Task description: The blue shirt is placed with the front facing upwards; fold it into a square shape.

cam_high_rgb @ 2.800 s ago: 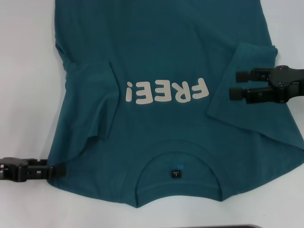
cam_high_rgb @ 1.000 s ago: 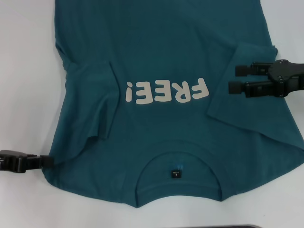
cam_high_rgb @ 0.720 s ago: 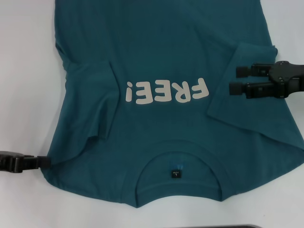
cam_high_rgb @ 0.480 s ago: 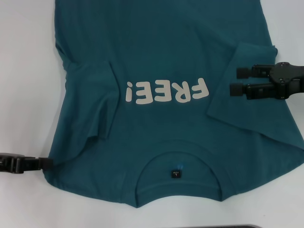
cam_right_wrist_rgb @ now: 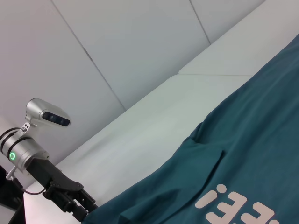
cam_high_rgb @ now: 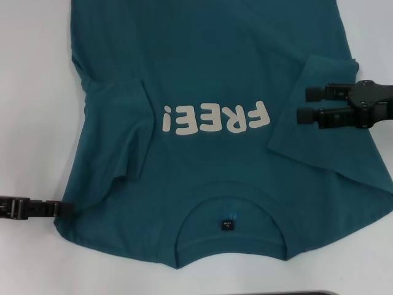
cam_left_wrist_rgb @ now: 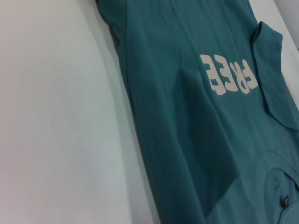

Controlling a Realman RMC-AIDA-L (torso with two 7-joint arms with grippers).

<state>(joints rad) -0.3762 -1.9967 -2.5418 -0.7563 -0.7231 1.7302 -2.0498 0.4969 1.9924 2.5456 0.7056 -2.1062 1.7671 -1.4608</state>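
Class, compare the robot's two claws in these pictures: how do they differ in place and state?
The left claw sits low at the blue shirt's shoulder edge, fingers close together; the right claw is over the folded-in sleeve, fingers spread apart. The left points inward from the table; the right is above cloth. Both are black.

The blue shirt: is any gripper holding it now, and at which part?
The left gripper holds nothing; it is partly open at the blue shirt's shoulder edge near the collar. The right gripper hovers open above the folded sleeve, holding nothing.
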